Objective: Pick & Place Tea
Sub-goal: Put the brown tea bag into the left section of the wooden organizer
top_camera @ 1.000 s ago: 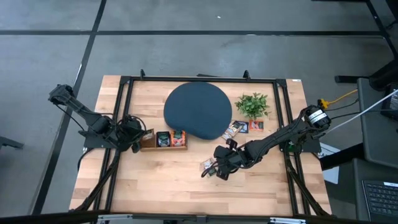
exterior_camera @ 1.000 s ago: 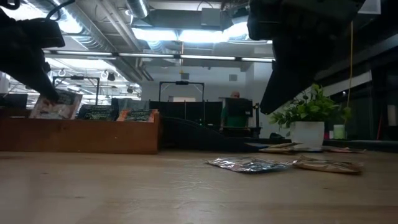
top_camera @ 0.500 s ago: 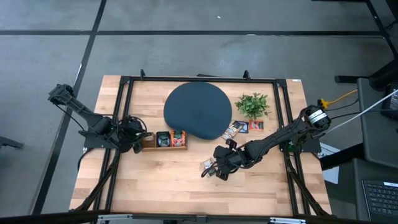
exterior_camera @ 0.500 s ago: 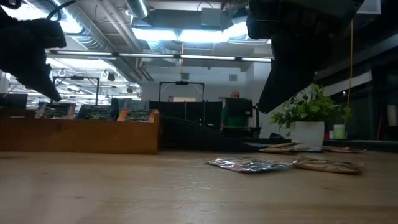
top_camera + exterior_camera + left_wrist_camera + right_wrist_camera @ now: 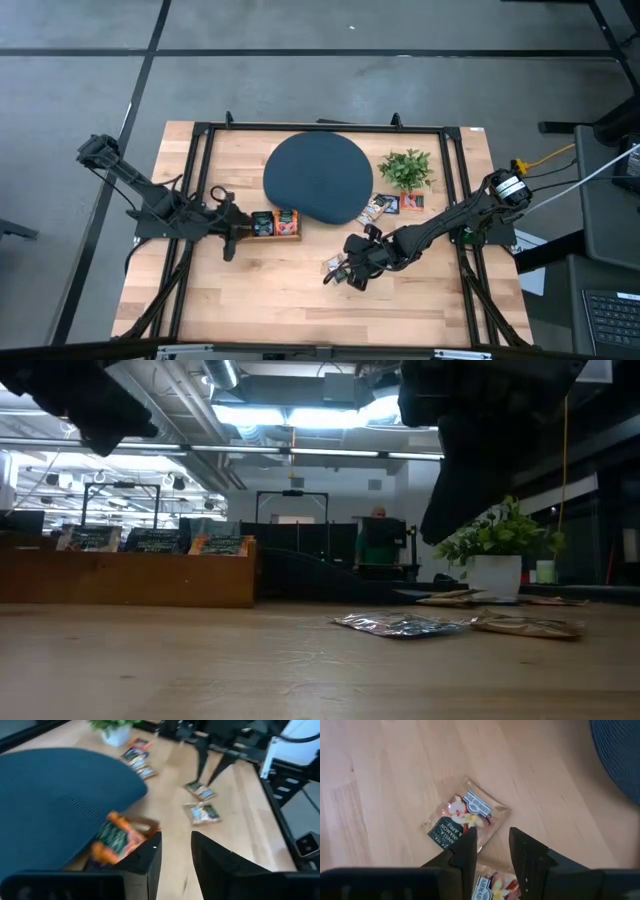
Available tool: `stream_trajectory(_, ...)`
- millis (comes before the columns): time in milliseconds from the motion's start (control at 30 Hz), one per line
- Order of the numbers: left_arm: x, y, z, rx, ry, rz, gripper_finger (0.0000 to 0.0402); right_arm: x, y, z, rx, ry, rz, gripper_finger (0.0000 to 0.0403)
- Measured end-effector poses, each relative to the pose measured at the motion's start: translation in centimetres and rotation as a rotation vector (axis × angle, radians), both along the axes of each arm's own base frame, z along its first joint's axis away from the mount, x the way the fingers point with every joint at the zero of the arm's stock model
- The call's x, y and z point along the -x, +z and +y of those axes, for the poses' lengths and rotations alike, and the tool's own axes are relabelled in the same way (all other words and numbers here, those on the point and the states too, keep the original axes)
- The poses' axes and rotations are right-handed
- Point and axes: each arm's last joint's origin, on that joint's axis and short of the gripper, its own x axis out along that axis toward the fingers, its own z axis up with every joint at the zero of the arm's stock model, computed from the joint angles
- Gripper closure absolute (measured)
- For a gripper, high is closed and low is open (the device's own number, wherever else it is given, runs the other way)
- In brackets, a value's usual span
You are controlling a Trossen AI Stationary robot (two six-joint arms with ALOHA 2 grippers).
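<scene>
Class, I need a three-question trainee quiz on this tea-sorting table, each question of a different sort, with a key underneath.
1. True or false: the potted plant stands on the blue disc.
2. The right gripper hovers over: A) the wooden tray; B) loose sachets on the table; C) the plant.
3. Fill in: the left gripper, holding nothing, is beside the wooden ____.

Key
1. False: it stands on the table beside the disc.
2. B; the right wrist view shows a pale sachet just beyond its fingers.
3. tray

Wooden box [image 5: 262, 226] left of disc [image 5: 318, 178]; plant [image 5: 406, 168] right of disc.
</scene>
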Motion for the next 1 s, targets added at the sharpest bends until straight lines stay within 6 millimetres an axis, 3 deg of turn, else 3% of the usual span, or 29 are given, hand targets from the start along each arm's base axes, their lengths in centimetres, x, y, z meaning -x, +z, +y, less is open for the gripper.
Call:
stream_trajectory(500, -7.1, -2.9, -4.2, 0.003, -0.180, -0.105, 0.0309, 2.1, -1.0, -0.7, -0.104, -0.222, 0.246, 0.0286)
stream_trajectory(767, -11.4, -2.8, -6.2, -0.120, -0.253, -0.051, 0.0309, 3.1, -1.2, -0.7, -0.110, -0.219, 0.364, 0.0285)
stream_trajectory(1000, -14.0, -2.6, -7.3, -0.193, -0.270, -0.036, 0.0309, 3.2, -1.2, -0.4, -0.167, -0.189, 0.403, 0.0235)
